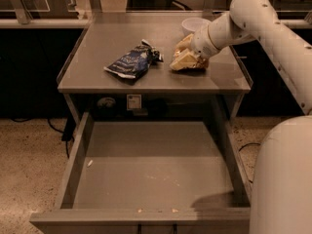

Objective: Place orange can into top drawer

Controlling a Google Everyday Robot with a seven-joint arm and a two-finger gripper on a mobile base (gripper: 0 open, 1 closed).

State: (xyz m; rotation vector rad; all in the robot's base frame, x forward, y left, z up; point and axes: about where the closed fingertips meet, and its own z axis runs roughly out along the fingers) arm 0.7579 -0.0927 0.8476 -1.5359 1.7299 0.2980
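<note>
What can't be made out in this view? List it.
Camera view:
- orange can: not visible as such; the claw, low over the tabletop's right side, covers that spot.
- bowl: partly hidden by the arm.
- top drawer: front panel cut off by the bottom edge.
- snack bag: print too small to read.

The cream gripper [184,60] sits low over the right side of the grey tabletop [107,35], on a white arm [253,13]. The snack bag [131,61] is dark blue with white print. The top drawer [146,165] is plain grey, and the floor [29,150] is speckled beige.
</note>
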